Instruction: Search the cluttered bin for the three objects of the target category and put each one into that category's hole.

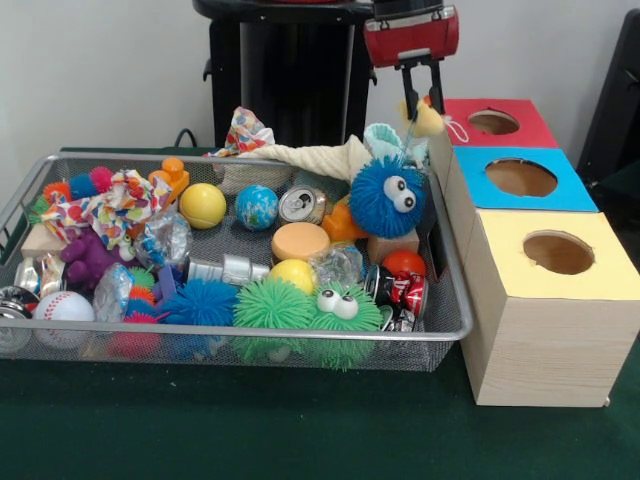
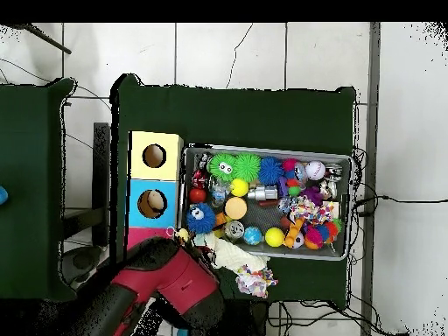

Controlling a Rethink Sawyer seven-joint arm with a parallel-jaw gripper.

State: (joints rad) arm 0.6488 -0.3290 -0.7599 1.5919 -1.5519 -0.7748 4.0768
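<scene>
The bin (image 1: pixel 250 334) of silver wire mesh is full of mixed toys, balls and cans; it also shows in the overhead view (image 2: pixel 267 149). The hole (image 1: pixel 493 122) in the red panel tops the farthest wooden box. My gripper (image 1: pixel 422 108) hangs over the gap between the bin's far right corner and the red box. It is shut on a small pale yellow object (image 1: pixel 430 120) with a white string, which also shows in the overhead view (image 2: pixel 182 234). In the overhead view my arm (image 2: pixel 175 284) hides the red hole.
The blue-panelled hole (image 1: pixel 521 177) and the yellow-panelled hole (image 1: pixel 558 252) are nearer on the same row of boxes. In the bin lie a blue fuzzy ball with eyes (image 1: pixel 388 197), a green fuzzy one (image 1: pixel 340 310), a yellow ball (image 1: pixel 203 205), cans (image 1: pixel 303 204) and a cloth (image 1: pixel 310 155).
</scene>
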